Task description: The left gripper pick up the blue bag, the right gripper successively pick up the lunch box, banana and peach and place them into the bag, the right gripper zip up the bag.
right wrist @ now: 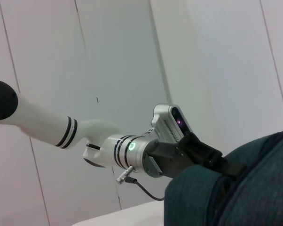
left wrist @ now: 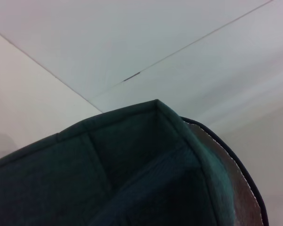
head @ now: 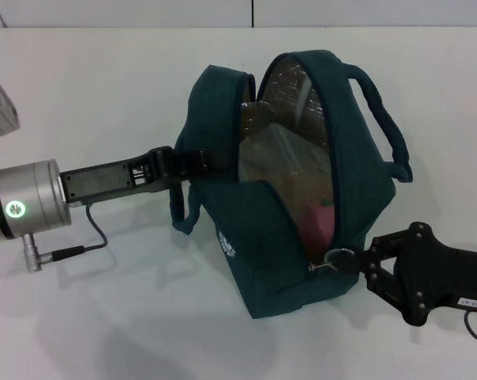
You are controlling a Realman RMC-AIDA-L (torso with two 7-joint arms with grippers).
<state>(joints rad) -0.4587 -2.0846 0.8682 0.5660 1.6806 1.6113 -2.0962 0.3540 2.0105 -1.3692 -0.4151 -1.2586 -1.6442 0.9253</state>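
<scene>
The blue bag [head: 278, 237] stands on the white table, its top zip wide open. My left gripper [head: 189, 162] is shut on the bag's left side by its handle. Inside I see a clear lunch box [head: 282, 154], something yellowish below it that may be the banana, and the pink peach [head: 322, 222]. My right gripper [head: 351, 260] is at the bag's lower right end, shut on the zipper pull [head: 333, 260]. The left wrist view shows the bag's fabric [left wrist: 108, 174] and the white wall. The right wrist view shows the bag [right wrist: 245, 193] and the left gripper [right wrist: 202, 155] holding it.
The bag's second handle [head: 385, 119] arches over its right side. A cable [head: 88, 237] hangs under my left wrist. The white table [head: 104, 317] stretches around the bag, with a wall behind.
</scene>
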